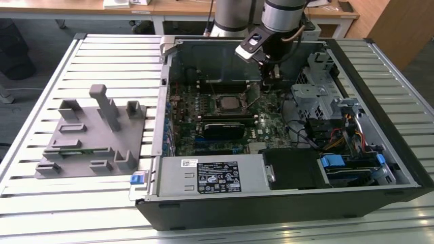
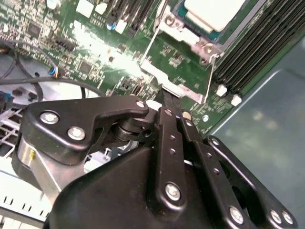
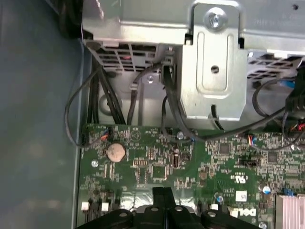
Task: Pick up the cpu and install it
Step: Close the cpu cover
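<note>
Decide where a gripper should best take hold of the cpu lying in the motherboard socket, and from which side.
Probably by two opposite thin edges, coming straight down from above. The cpu lies flat, silver top up, on the motherboard, so only its rim offers faces to pinch. The metal frame beside it favours the edges away from it.

Shiny metal cpu [image 2: 214, 12], matt-black hand [image 2: 164, 95]

Print on the power supply label [image 1: 218, 179] and the motherboard [image 3: 200, 160] is too small to read.
</note>
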Tool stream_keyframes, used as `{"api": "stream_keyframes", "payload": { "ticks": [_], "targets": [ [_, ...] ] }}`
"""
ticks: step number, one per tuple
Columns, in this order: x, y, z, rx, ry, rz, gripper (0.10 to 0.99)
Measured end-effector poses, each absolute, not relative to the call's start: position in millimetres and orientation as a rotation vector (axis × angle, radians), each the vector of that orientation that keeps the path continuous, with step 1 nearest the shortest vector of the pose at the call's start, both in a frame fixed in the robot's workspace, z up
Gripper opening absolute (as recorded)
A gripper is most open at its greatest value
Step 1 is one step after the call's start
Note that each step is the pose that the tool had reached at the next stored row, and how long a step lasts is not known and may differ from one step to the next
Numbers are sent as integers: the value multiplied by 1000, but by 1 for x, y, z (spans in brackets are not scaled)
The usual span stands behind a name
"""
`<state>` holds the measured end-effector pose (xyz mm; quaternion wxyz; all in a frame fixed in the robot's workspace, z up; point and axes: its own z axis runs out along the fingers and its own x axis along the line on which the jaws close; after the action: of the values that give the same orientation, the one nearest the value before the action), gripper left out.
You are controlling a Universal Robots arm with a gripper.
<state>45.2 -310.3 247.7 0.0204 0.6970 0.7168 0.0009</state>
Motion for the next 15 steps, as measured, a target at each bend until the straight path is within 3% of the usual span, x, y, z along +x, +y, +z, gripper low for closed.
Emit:
{"api": "stream_keyframes", "payload": {
  "ticks": [15],
  "targets": [
    [19, -310, 246, 2162, 2223, 3, 106]
  ]
}}
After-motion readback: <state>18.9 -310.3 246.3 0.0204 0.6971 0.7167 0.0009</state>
